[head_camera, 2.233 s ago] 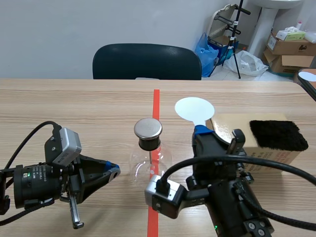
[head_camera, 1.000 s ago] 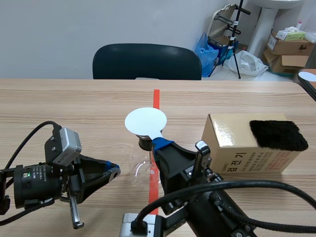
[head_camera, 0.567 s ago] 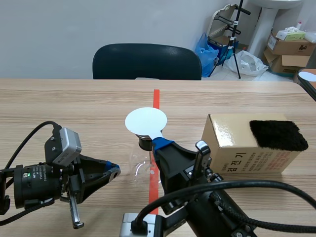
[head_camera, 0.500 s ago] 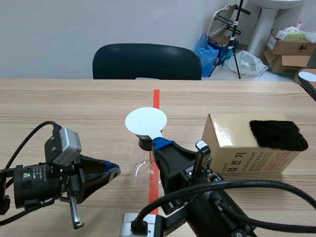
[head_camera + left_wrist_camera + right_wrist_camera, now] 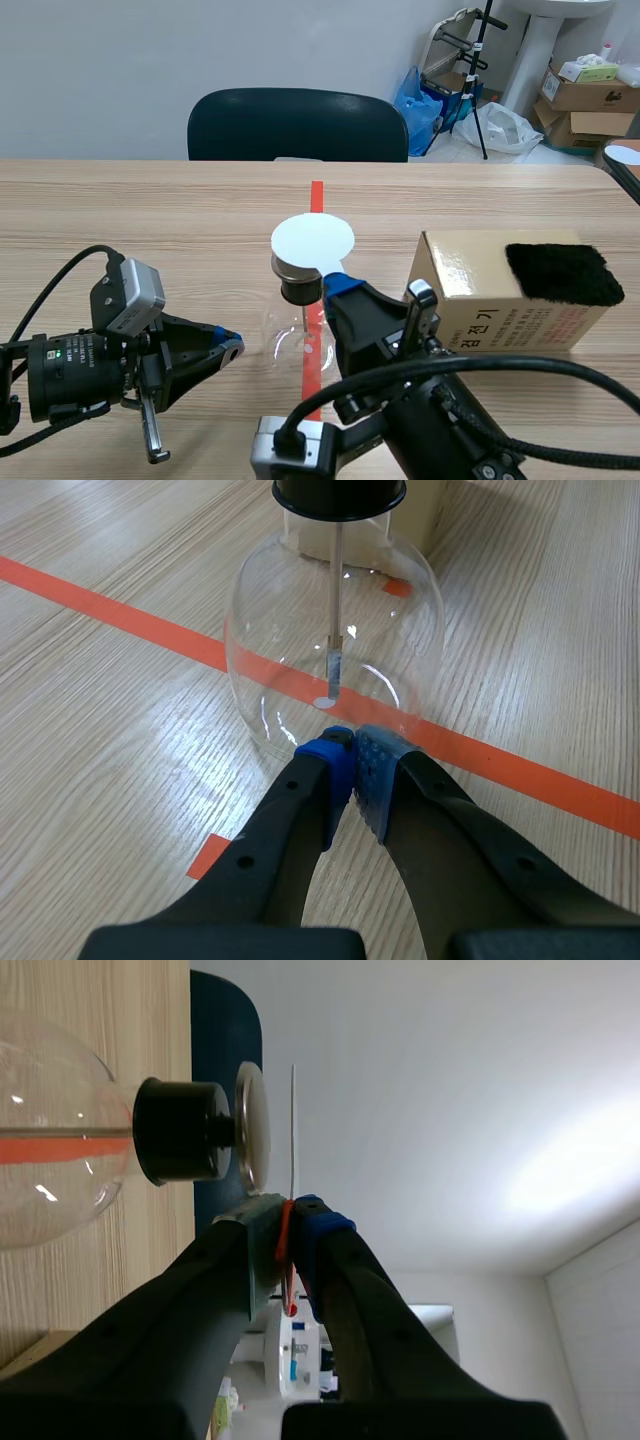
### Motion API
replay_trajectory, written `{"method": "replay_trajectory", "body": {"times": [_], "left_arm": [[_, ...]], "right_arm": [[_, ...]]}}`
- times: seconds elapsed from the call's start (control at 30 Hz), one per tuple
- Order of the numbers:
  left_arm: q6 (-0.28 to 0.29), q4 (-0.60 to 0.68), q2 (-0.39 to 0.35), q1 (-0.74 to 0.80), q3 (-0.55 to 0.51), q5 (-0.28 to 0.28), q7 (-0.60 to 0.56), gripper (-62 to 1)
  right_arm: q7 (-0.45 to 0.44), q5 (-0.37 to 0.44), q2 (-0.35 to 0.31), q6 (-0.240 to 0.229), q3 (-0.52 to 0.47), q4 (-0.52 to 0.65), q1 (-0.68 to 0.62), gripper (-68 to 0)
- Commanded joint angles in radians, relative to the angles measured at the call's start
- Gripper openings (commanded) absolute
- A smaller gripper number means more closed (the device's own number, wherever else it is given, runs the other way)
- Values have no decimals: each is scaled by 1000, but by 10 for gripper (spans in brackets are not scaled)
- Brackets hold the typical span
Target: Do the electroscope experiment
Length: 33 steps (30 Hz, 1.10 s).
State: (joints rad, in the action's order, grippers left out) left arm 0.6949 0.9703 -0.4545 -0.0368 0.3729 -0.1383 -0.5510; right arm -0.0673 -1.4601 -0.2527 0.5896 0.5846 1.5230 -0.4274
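The electroscope, a clear glass flask [image 5: 298, 340] with a black stopper [image 5: 300, 291] and a metal cap [image 5: 290, 266], stands on the orange tape line at the table's middle. A white disc [image 5: 313, 238] on a thin handle hovers just above the cap, with my right gripper [image 5: 335, 283] shut on the handle. In the right wrist view the disc [image 5: 294, 1120] shows edge-on, a small gap from the cap [image 5: 250, 1125]; my right gripper [image 5: 290, 1215] clamps its handle. My left gripper [image 5: 352, 755] is shut on nothing, tips close to the flask [image 5: 335, 630]. The foil strip [image 5: 333, 670] hangs inside.
A cardboard box [image 5: 480, 300] with a black fur pad [image 5: 560, 272] on top stands right of the flask. A dark chair [image 5: 297, 123] stands behind the table's far edge. My left gripper [image 5: 228, 345] lies low, left of the flask.
My right gripper carried the white disc from beside the box leftward to over the flask, then shifted it slightly right, uncovering part of the metal cap. The left arm has not moved.
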Motion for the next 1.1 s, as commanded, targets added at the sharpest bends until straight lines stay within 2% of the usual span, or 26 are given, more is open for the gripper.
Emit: {"method": "replay_trajectory", "body": {"times": [0.0,0.4,0.6,0.87,1.07], "left_arm": [[1,12,2,-13,-1,14,-17,-575],[1,12,2,-13,-1,14,-17,-575],[1,12,2,-13,-1,14,-17,-575],[1,12,2,-13,-1,14,-17,-575],[1,12,2,-13,-1,14,-17,-575]], "right_arm": [[24,-1,-5,11,-2,12,9,-665],[261,-1,-5,11,-2,12,9,-665],[346,-1,-5,11,-2,12,9,-665],[412,-1,-5,11,-2,12,9,-665],[421,-1,-5,11,-2,12,9,-665]]}}
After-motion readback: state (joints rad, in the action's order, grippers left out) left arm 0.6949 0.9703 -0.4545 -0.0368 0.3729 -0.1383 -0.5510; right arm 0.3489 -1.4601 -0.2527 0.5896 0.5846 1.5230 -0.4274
